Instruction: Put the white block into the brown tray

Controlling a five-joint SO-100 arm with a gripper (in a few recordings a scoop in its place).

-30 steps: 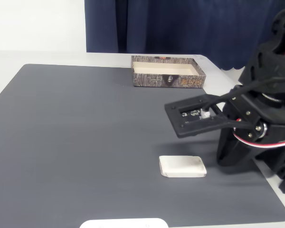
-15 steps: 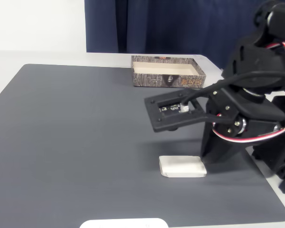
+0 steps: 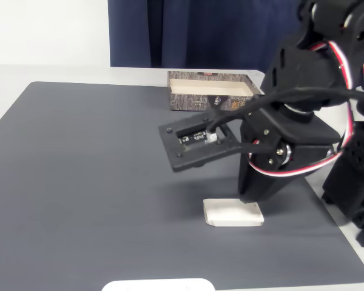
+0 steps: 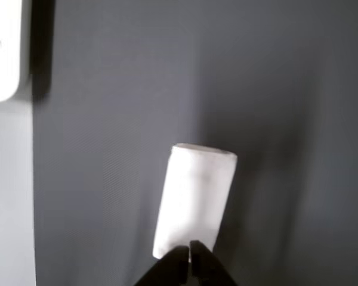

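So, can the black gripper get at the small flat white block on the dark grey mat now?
Probably yes. The gripper hangs right over the white block, nothing lies between them, but its fingertips look closed and must open first.

The pincer (image 4: pixel 189 262) is black, its two tips dark against the white block (image 4: pixel 194 201) just ahead of it. The mat (image 3: pixel 91 176) beneath is plain dark grey, laid over a pale grey bench (image 3: pixel 54 73). Beyond the pincer, the brown tray (image 3: pixel 213 97) shows bark-patterned brown-grey walls, orange lettering and a cream inside. Red and white wires (image 3: pixel 303 171) loop over the black arm (image 3: pixel 291 133). The curtain (image 3: pixel 206 33) behind is deep navy.
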